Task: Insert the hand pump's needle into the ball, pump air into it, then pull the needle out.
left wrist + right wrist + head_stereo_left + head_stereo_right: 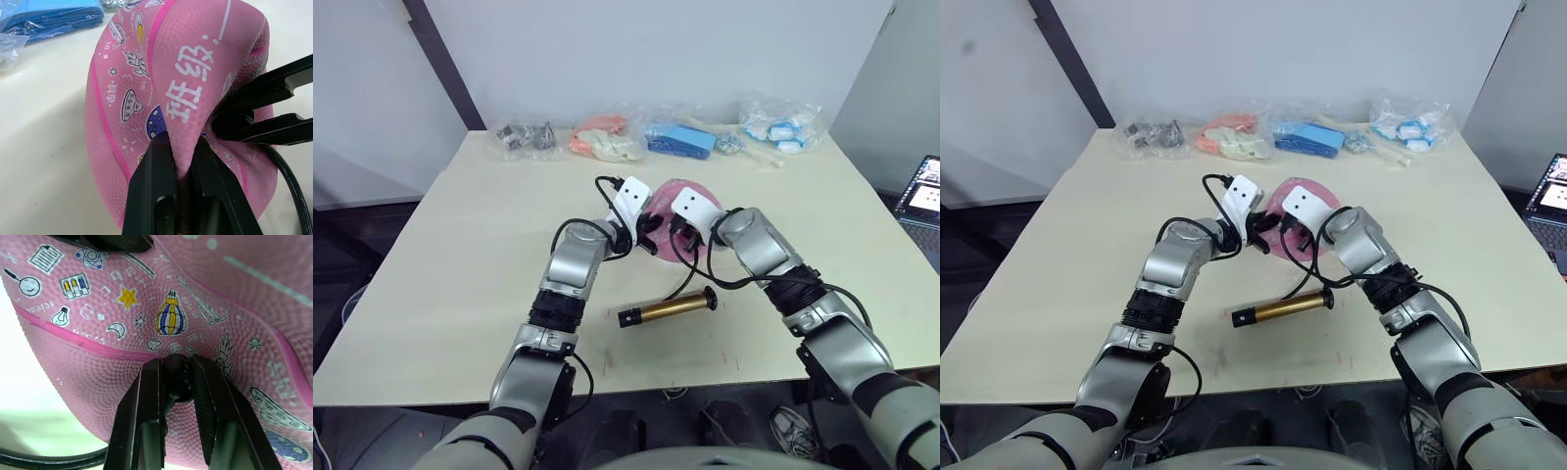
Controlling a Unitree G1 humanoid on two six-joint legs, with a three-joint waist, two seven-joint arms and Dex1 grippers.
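Clearly deflated, the ball [195, 83] is a saggy pink rubber shape with a fine pebbled skin, darker pink grooved seams, and small cartoon prints: a rocket, a balloon, a star, a light bulb, plus white characters. It sits folded and dented on the pale, smooth tabletop [440, 294], in front of a row of crinkled clear plastic bags [656, 137] along the far edge.

The left gripper [182, 147] has its two flat black fingers pinched together on a raised fold of the ball's rubber, the skin bulging up between them. The right gripper [174, 377] meets the ball from the opposite side; its fingers are clamped on a small, rounded, glossy black fitting [176, 379] pressed against the ball's surface. The needle itself is hidden between fitting and rubber.

Nearer the robot than the ball, the hand pump [668, 307] lies flat on the tabletop, apart from both grippers. It is a slim, shiny gold-bronze cylinder with black end caps; its long axis runs roughly crosswise, the right end tilted slightly toward the ball. A thin black hose [690, 282] curves from behind the pump's middle up to the right gripper.
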